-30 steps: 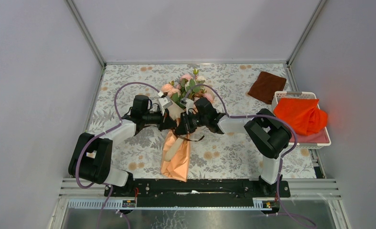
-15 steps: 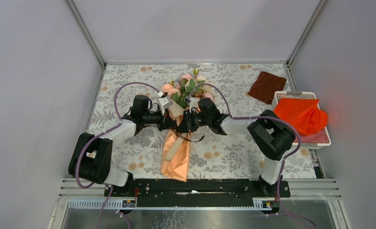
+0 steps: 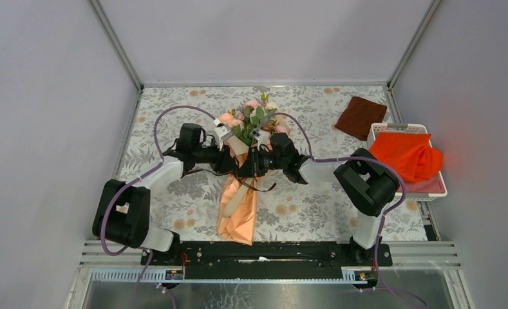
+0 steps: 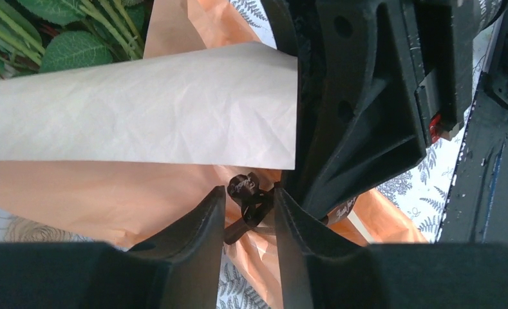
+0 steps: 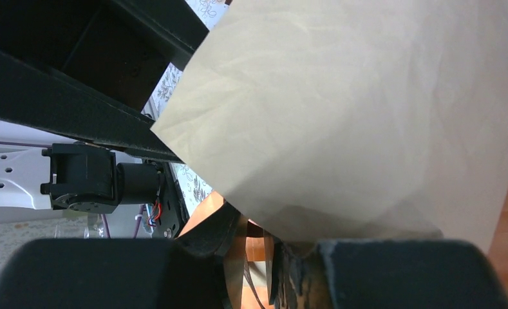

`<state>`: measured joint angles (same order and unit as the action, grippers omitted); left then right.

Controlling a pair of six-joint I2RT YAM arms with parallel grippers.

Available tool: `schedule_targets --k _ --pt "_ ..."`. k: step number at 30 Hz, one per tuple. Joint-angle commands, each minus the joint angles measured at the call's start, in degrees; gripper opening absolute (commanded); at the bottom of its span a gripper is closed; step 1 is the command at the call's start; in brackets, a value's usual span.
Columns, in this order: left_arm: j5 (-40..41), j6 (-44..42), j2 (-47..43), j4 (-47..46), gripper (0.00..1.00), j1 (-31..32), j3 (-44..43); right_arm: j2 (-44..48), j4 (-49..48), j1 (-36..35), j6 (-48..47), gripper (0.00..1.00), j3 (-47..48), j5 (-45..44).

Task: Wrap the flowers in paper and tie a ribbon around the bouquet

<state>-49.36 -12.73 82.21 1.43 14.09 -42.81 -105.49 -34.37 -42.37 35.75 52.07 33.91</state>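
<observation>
The bouquet (image 3: 238, 193) lies on the table with the flowers (image 3: 251, 117) at the far end and the peach-orange paper (image 3: 237, 219) tapering toward me. Both grippers meet at its waist. My left gripper (image 3: 233, 165) (image 4: 249, 193) is open, and a knotted loop of the dark brown ribbon (image 4: 243, 187) sits between its fingertips. My right gripper (image 3: 248, 165) (image 5: 256, 232) is shut on ribbon (image 5: 237, 257) strands that run between its fingers. A ribbon (image 3: 264, 187) loop hangs to the right of the cone. The tan reverse of the paper (image 5: 367, 116) fills the right wrist view.
A dark brown folded cloth (image 3: 360, 116) lies at the back right. A white basket (image 3: 398, 126) by the right wall holds a bright orange cloth (image 3: 405, 154). Purple cables (image 3: 174, 116) arc over both arms. Frame posts stand at the table's back corners.
My left gripper's jaws have parted around the ribbon knot. Both wrists have risen slightly over the bouquet's waist.
</observation>
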Motion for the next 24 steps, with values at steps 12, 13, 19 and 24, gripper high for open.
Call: schedule_targets --k 12,13,19,24 --pt "-6.9 -23.7 -3.8 26.0 0.34 -6.3 -6.9 -0.4 -3.1 0.4 0.3 0.24 0.4 -0.3" --pt "-7.0 -26.1 -3.8 26.7 0.28 -6.2 -6.4 -0.4 -3.1 0.4 0.3 0.25 0.4 -0.3" --pt "-1.9 -31.5 -4.5 18.3 0.2 -3.3 -1.0 -0.9 -3.5 0.5 0.9 0.27 0.5 -0.4" --pt "1.4 -29.7 -3.5 9.0 0.23 0.0 1.5 -1.4 -3.6 0.5 1.0 0.28 0.6 0.0"
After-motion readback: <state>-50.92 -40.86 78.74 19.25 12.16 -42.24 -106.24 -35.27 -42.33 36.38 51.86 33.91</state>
